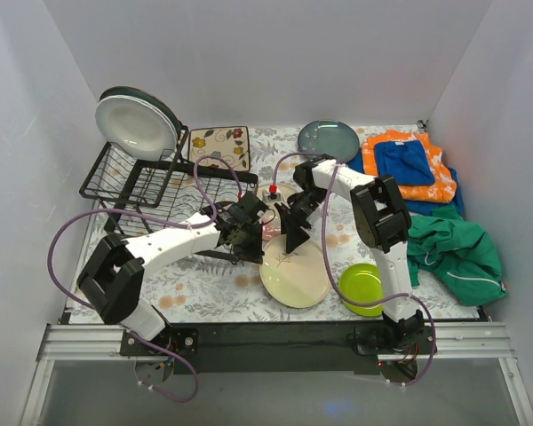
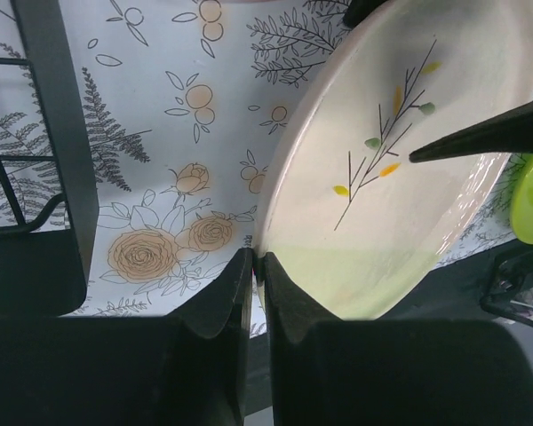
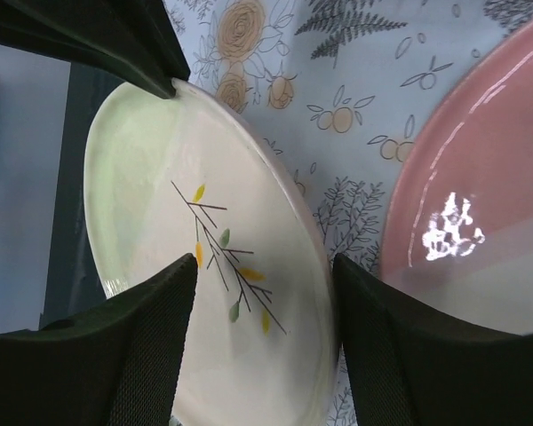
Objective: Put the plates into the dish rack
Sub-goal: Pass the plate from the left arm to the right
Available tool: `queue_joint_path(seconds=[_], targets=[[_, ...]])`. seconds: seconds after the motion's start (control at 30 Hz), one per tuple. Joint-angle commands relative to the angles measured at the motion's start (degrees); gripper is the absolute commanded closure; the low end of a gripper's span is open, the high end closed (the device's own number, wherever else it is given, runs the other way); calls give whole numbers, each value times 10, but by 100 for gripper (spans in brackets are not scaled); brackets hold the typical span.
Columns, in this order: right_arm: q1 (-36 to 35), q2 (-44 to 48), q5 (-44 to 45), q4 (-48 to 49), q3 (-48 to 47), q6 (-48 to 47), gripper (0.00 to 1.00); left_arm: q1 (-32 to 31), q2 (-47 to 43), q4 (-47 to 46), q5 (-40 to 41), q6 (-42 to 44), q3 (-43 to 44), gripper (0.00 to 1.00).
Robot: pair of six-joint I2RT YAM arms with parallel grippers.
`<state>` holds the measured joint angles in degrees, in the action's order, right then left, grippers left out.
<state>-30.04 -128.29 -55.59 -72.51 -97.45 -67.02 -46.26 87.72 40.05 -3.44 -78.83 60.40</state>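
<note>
Black fingers of the left gripper (image 2: pixel 253 266) fill the bottom of the left wrist view, clenched on the near rim of the cream plate (image 2: pixel 364 231), with only a sliver of gap between them. That plate (the one with the thin sprig and yellow and green leaves) is held up at the centre of the overhead view above the floral tablecloth (image 2: pixel 178 133), in front of the dish rack (image 1: pixel 142 182) and outside it.

At the bottom of the right wrist view, the right gripper (image 3: pixel 265 264) stands released. One finger is over the plate's face and the other is beyond its rim; whether either touches cannot be told.

Just past that rim lies a pink plate (image 3: pixel 480 177). A lime green plate (image 1: pixel 362 286) sits at lower right of centre, near the cream one.

In the rack at upper left a white plate (image 1: pixel 131 124) stands upright, a dark rim behind it. A dark blue-grey plate (image 1: pixel 329 138) lies flat at top centre.
</note>
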Motion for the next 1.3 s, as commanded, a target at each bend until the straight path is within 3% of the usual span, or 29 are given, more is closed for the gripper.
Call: queue_joint_path(seconds=[0.0,0.3,0.5,0.67,0.77,0.8,0.83,0.93,1.07,1.27], targets=[[-12,6,-9,-30,8,-13,34,-3,3,-16,11,17,40,100],[-15,-7,-13,-30,0,-3,48,-3,11,-16,19,31,50,100],[-19,-5,-17,-30,6,0,68,-3,17,-16,27,39,55,100],[-18,12,-21,-30,9,0,97,-2,18,-26,20,32,51,100],[-17,30,-28,-29,18,-6,99,-3,9,-34,14,23,42,100],[-15,36,-30,-29,22,-7,99,-3,1,-38,11,20,38,98],[-15,41,-33,-29,30,-9,99,-3,-6,-41,2,13,29,86],[-10,64,-43,-29,45,-14,99,-2,-39,-59,-14,-1,3,66],[-5,106,-57,-28,70,-28,99,-2,-95,-83,-34,-7,-33,53],[-1,174,-79,-27,103,-67,99,-1,-175,-120,-123,36,-91,49]])
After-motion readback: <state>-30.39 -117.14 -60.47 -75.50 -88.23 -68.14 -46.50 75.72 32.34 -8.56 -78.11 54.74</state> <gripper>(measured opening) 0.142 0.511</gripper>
